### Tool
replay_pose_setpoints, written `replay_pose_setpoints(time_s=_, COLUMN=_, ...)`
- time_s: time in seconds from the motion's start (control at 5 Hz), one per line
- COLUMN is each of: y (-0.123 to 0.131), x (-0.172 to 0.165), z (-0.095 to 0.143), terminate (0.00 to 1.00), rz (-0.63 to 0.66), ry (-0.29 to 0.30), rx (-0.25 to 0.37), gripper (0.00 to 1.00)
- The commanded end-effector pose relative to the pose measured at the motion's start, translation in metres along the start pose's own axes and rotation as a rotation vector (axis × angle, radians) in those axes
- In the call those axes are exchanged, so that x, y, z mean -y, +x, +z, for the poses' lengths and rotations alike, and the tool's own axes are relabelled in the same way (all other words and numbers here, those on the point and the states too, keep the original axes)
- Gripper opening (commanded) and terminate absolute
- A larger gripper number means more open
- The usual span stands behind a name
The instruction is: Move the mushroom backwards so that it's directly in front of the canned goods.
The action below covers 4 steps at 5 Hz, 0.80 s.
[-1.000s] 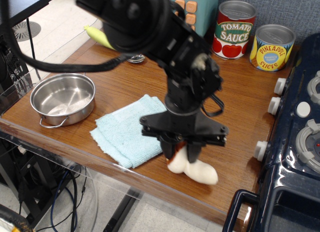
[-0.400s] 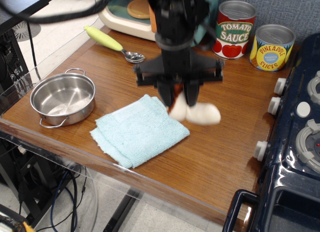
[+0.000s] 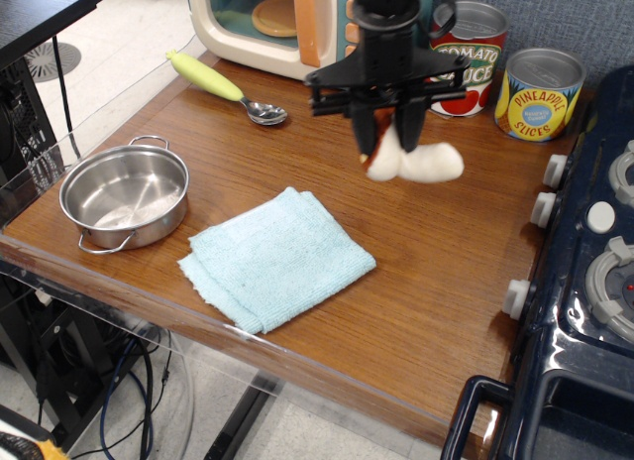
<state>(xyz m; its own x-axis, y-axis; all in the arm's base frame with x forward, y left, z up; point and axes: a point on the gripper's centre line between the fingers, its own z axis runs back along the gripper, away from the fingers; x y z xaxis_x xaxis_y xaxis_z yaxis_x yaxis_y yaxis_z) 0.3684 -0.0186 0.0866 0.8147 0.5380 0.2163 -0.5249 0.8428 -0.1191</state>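
Observation:
My gripper (image 3: 387,141) is shut on the mushroom (image 3: 421,163) and holds it above the wooden counter (image 3: 436,272). The cream-white stem sticks out to the right; only a sliver of reddish-brown cap shows between the fingers. Behind it at the back right stand the canned goods: the Tomato Sauce can (image 3: 466,58), partly hidden by my arm, and the Pineapple Slices can (image 3: 538,93). The mushroom hangs in front of the Tomato Sauce can and a little left of the Pineapple Slices can.
A light blue cloth (image 3: 275,257) lies at the front middle. A steel pot (image 3: 125,194) sits at the front left. A spoon with a yellow handle (image 3: 223,86) and a toy microwave (image 3: 297,24) are at the back. A dark blue toy stove (image 3: 589,282) borders the right side.
My gripper has lifted the mushroom from the front edge and carried it almost straight backwards, past the cloth, toward the cans.

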Motion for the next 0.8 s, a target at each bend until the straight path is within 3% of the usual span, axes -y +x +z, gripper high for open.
replay_pose_setpoints(time_s=0.0, y=0.051, x=0.029, z=-0.011, terminate=0.0, rz=0.045, ry=0.018, rx=0.094, gripper=0.0)
replay_pose_setpoints(time_s=0.4, y=0.069, x=0.05, z=-0.043, terminate=0.0, rz=0.027, ry=0.059, rx=0.09, gripper=0.0)
replay_pose_setpoints(time_s=0.6, y=0.066, x=0.053, z=-0.051, terminate=0.0, rz=0.006, ry=0.081, rx=0.07, gripper=1.0)
